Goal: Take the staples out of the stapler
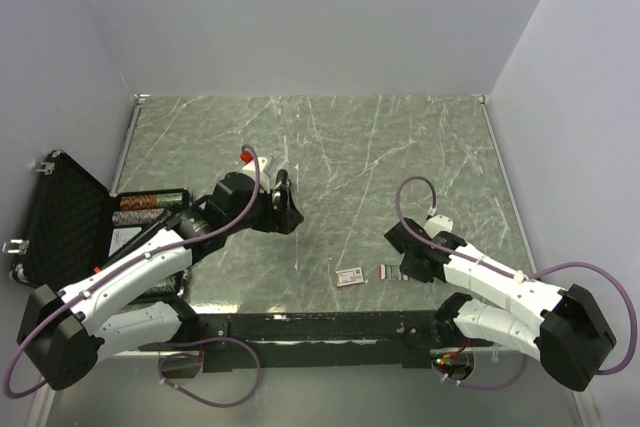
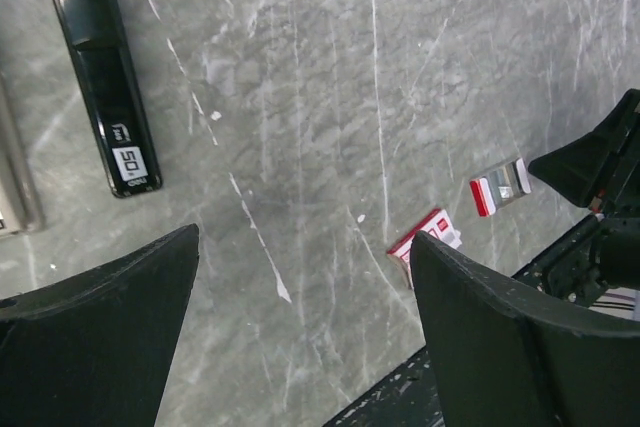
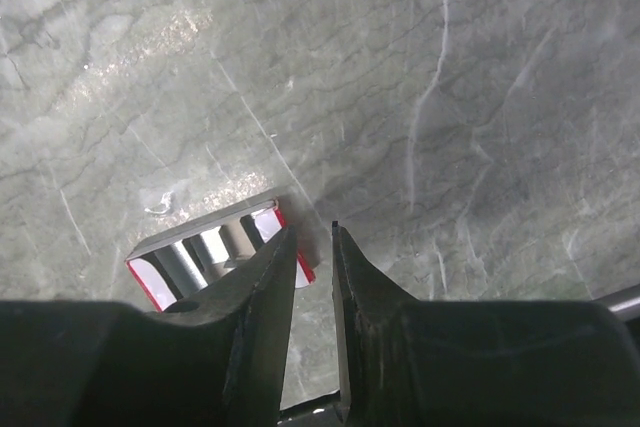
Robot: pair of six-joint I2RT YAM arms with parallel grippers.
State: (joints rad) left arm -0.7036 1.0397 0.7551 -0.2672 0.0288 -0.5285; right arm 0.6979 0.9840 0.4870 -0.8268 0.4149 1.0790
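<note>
The black stapler lies flat on the marble table, far left in the left wrist view, with a grey metal part beside it. My left gripper hangs above the table, open wide and empty, its fingers right of the stapler. A small red-ended tray with a shiny silver inside lies near the front edge; I cannot tell whether that is the staples. My right gripper hovers at the tray's right end, jaws a narrow gap apart, nothing between them.
A small red-and-white box lies left of the tray, also in the left wrist view. An open black case with rolls sits at the table's left. A black rail runs along the near edge.
</note>
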